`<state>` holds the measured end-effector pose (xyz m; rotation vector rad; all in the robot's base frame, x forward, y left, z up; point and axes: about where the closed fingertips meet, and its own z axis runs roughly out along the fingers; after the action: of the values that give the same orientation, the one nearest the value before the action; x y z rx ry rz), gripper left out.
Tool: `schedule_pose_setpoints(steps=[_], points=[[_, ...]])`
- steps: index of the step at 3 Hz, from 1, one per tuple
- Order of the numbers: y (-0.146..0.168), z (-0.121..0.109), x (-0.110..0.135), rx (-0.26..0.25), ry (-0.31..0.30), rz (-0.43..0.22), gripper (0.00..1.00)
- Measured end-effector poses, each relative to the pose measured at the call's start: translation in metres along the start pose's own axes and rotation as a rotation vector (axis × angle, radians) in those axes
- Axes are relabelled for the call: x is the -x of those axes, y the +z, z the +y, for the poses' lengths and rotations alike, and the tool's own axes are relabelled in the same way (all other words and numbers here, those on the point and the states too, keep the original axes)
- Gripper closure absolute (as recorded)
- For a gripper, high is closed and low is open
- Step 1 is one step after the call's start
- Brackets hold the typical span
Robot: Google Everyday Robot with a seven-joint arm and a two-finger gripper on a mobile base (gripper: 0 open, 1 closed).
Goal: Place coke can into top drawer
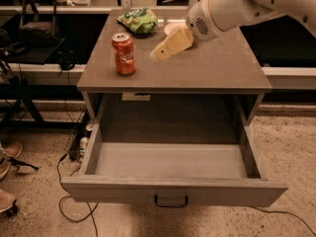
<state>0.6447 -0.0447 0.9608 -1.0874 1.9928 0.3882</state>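
Note:
The red coke can (124,54) stands upright on the left part of the grey cabinet top (212,70). The top drawer (173,189) is pulled wide open below, and nothing lies inside it; its dark handle (171,201) sits at the centre of the front panel. My gripper (159,52) hangs over the cabinet top, a short way right of the can and apart from it, tip pointing down-left toward the can. It holds nothing that I can see.
A green chip bag (138,19) lies at the back left of the top. A white bowl (170,28) behind the gripper is mostly hidden by my arm. Cables and a power strip (81,144) lie on the floor at left. Dark shelving stands behind.

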Motion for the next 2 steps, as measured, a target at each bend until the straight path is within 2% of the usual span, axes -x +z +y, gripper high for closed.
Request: schedule_pose_setpoints(steps=[1, 2], points=[[0.0, 0.0, 0.0, 0.0, 0.0, 0.0, 0.0], [0.026, -0.002, 0.005, -0.005, 0.024, -0.046, 0.0]])
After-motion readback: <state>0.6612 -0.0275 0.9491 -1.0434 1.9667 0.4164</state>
